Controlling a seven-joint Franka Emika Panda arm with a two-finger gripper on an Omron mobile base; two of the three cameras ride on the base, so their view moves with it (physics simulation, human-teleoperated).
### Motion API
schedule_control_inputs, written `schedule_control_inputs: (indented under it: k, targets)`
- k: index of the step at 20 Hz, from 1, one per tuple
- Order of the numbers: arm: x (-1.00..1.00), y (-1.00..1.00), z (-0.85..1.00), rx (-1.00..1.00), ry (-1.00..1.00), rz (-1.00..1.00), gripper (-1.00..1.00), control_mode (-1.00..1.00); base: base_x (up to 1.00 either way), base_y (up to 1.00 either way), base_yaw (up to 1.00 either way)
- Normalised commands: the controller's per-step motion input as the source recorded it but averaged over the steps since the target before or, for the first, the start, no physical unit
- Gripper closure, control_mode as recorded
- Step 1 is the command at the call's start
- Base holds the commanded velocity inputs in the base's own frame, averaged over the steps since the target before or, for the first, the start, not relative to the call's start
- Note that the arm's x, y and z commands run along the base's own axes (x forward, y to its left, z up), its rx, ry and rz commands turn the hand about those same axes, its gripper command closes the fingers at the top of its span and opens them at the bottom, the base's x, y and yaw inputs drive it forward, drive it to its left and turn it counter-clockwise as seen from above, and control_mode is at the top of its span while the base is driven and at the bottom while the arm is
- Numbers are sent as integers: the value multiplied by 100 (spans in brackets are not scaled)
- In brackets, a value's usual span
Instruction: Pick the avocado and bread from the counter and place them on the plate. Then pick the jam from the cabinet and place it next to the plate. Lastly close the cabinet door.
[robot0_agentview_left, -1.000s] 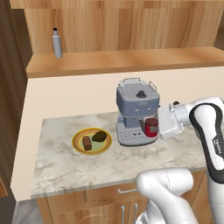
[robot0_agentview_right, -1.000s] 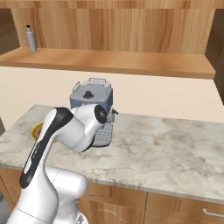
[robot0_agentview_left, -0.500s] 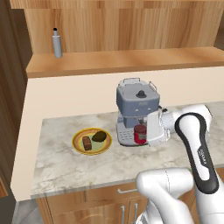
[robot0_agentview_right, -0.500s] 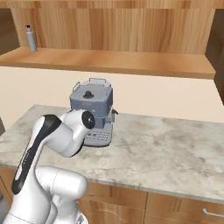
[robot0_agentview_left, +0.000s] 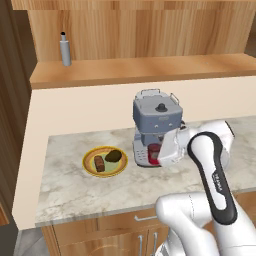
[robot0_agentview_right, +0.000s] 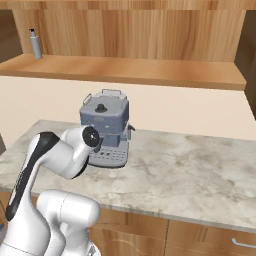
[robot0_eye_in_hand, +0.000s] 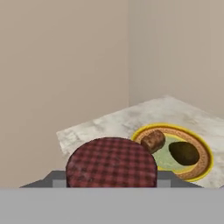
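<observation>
My gripper (robot0_agentview_left: 156, 154) is shut on the jam (robot0_agentview_left: 153, 152), a red jar whose plaid lid (robot0_eye_in_hand: 111, 162) sits low in the hand view. I hold it just above the counter (robot0_agentview_left: 75, 185), in front of the coffee machine and a short way right of the plate (robot0_agentview_left: 88, 161). The yellow-rimmed plate (robot0_eye_in_hand: 204, 165) carries the bread (robot0_agentview_left: 99, 163) and the avocado (robot0_agentview_left: 115, 155) side by side, and both the brown bread (robot0_eye_in_hand: 152, 141) and the dark avocado (robot0_eye_in_hand: 183, 152) show beyond the jar. Above the counter runs the cabinet shelf (robot0_agentview_left: 140, 70).
A grey coffee machine (robot0_agentview_left: 156, 120) stands right behind the jar and also appears in the right base view (robot0_agentview_right: 105, 120). A grey bottle (robot0_agentview_left: 65, 49) stands on the cabinet shelf at the left. A dark wood panel (robot0_agentview_left: 12, 100) lines the left edge.
The arm has swung left with the jam, from the right side of the coffee machine to its front, closer to the plate. The grip has stayed the same.
</observation>
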Motion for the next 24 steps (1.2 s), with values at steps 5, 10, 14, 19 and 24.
schedule_control_inputs:
  k: [5,10,14,19,24]
  targets:
    - [0,39,-15,0,0,-21,100,-100,0,0,0]
    - [-1,45,-22,-1,0,-21,100,-100,0,0,0]
    - [-10,43,-24,-2,0,-23,100,-100,0,0,0]
    - [-21,34,-26,-1,0,-26,100,-100,0,0,0]
    - [-20,34,-33,0,0,-31,100,-100,0,0,0]
